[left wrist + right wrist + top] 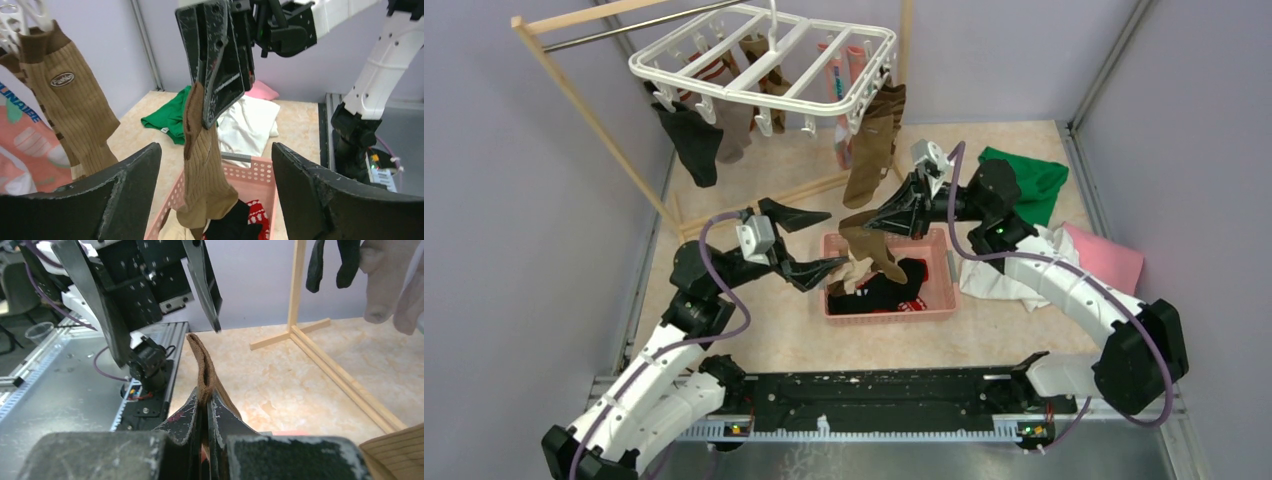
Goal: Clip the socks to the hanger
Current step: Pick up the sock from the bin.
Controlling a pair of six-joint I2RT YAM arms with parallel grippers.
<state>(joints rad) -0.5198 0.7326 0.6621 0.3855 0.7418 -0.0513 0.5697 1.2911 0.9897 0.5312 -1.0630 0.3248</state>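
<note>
The white hanger [764, 62] hangs at the back left with several socks clipped under it, among them a black one [694, 145] and a long brown one [871, 150]. My right gripper [876, 222] is shut on the cuff of a brown ribbed sock [879, 252], which dangles over the pink basket [944, 302]. In the right wrist view the cuff [202, 362] sticks up between the shut fingers of that gripper [204, 401]. My left gripper [216, 150] is open, its fingers pointing toward the hanging sock [202, 172] without touching it.
The basket [252, 172] holds black, red-patterned and beige socks. Green [1029, 180], white [1004, 272] and pink [1112, 257] cloths lie at the right. A wooden rack [594, 118] with a metal rod carries the hanger; its base bars cross the floor behind the basket.
</note>
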